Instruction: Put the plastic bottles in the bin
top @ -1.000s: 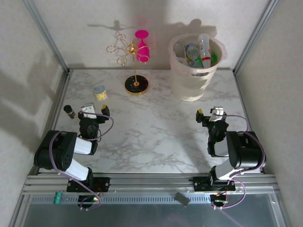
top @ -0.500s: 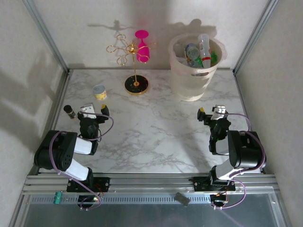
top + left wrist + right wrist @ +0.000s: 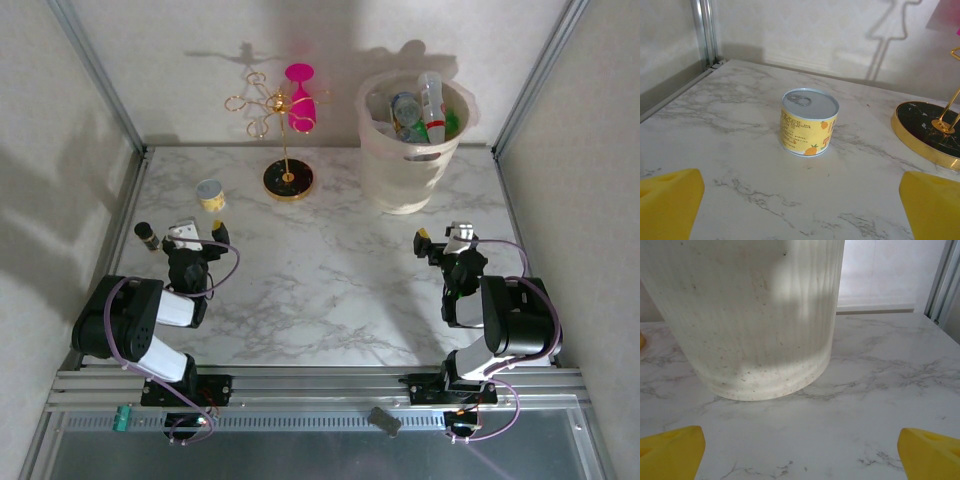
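Note:
The bin, a large translucent cream bucket, stands at the back right of the marble table. Several plastic bottles lie inside it, among them a clear red-capped one and a green one. My right gripper hovers above the table in front of the bin, open and with nothing in it. In the right wrist view the bin looms close beyond the yellow fingertips. My left gripper sits open near the left edge, nothing between its fingertips.
A small yellow tub with a grey lid stands just beyond the left gripper, also seen as the yellow tub in the left wrist view. A tiny dark vial is at the left edge. A gold wire stand carries a pink glass.
The right wrist has wobbled slightly sideways and back. Nothing else has moved.

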Robot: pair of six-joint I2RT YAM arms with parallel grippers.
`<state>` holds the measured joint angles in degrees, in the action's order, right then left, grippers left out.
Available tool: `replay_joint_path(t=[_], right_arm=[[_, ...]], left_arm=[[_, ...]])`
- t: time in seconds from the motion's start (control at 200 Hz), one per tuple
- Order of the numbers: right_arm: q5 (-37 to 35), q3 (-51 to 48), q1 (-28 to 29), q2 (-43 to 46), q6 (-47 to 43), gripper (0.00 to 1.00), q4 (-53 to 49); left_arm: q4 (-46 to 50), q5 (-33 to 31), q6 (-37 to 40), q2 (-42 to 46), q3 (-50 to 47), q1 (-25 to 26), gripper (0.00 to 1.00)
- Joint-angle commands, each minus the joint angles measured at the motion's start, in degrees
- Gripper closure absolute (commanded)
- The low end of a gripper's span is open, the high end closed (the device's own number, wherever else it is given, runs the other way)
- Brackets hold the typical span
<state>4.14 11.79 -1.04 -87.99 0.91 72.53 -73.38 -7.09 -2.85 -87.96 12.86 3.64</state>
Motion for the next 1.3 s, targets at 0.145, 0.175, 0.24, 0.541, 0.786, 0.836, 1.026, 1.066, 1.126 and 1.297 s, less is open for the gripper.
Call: replay_joint_path(t=[0.145,0.175,0.24,0.541,0.786,0.836,1.026,1.066,1.126,1.297], right_arm=[[-1.53,1.13,-0.24,-0.53,0.59,0.01,0.44],[-1.73,1.13,-0.03,-0.52,0.49,0.01,0.48],[-2.65,1.10,0.48,-0.48,0.19,0.01,0.50],[-4.06,0.91,1.05,-0.46,-0.03,0.01,0.63],[-4.05,0.94,1.04,-0.43,-0.01,0.01,0.59],[-4.08,0.92,1.04,-0.43,-0.03,0.01,0.59],[-3.96,0.93,1.04,-0.49,-0.03,0.01,0.59],[-4.04,0.95,1.04,-0.48,-0.02,0.01,0.59],[-3.99,0.95,1.04,-0.43,-0.03,0.01,0.64],[-3.99,0.91,1.04,-0.43,-0.03,0.01,0.58]], left_arm=[[0.34,-0.38,-0.94,-0.32,0.58,-0.12,0.01],[0.27,-0.45,-0.94,-0.37,0.58,-0.12,0.01],[0.34,-0.46,-0.93,-0.36,0.58,-0.12,0.01],[0.08,-0.70,-0.75,-0.34,0.41,0.09,0.01],[0.00,-0.66,-0.75,-0.24,0.40,0.05,0.01],[-0.05,-0.69,-0.77,-0.22,0.40,0.14,0.01],[-0.03,-0.74,-0.75,-0.25,0.39,0.16,0.01],[0.00,-0.82,-0.76,-0.22,0.41,0.19,0.01],[-0.08,-0.81,-0.74,-0.28,0.34,0.15,0.01],[0.34,-0.89,-0.76,-0.37,0.58,0.23,0.01]])
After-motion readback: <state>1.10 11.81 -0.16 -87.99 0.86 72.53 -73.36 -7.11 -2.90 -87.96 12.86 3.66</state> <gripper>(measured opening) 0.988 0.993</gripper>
